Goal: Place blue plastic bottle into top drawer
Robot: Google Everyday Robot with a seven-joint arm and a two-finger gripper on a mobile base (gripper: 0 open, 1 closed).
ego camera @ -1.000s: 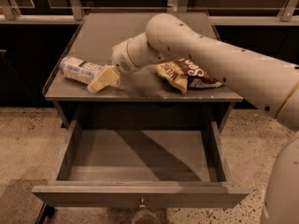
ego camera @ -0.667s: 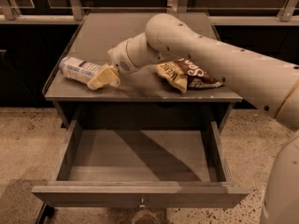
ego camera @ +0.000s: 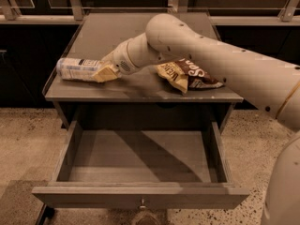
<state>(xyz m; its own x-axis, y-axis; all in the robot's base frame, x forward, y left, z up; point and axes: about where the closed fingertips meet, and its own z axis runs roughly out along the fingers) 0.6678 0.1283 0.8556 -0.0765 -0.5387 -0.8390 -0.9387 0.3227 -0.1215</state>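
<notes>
The blue plastic bottle lies on its side at the left of the cabinet top, pale label up. My gripper is at the bottle's right end, low over the cabinet top and touching or nearly touching the bottle. The top drawer is pulled fully open below, with nothing visible inside it. Its small metal knob sits at the middle of the front panel.
A brown and yellow snack bag lies on the cabinet top partly under my arm. A metal rail runs behind the cabinet. Speckled floor lies either side of the drawer.
My gripper has been closing on the bottle's end. The bottle seems nudged a little left. The drawer and snack bag have not moved.
</notes>
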